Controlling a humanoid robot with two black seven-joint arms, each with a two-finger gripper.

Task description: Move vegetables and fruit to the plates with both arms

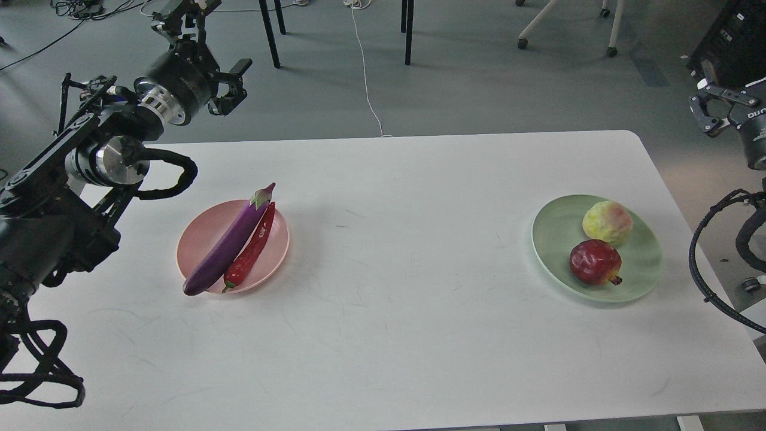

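A long purple eggplant (230, 242) and a red chili pepper (254, 248) lie side by side on the pale pink plate (200, 234) at the table's left. A dark-red pomegranate (593, 261) and a yellow-green fruit blushed pink (606, 222) sit on the pale green plate (553, 236) at the right. My left gripper (234, 87) is open and empty, raised high behind the table's back left corner, well clear of the pink plate. My right gripper (705, 102) is open and empty, raised off the table's right edge, behind the green plate.
The white table (389, 335) ends in rounded corners. Beyond its far edge are black chair legs (407, 33), a white cable (366, 78) on the grey floor and a black case (733, 42) at the top right.
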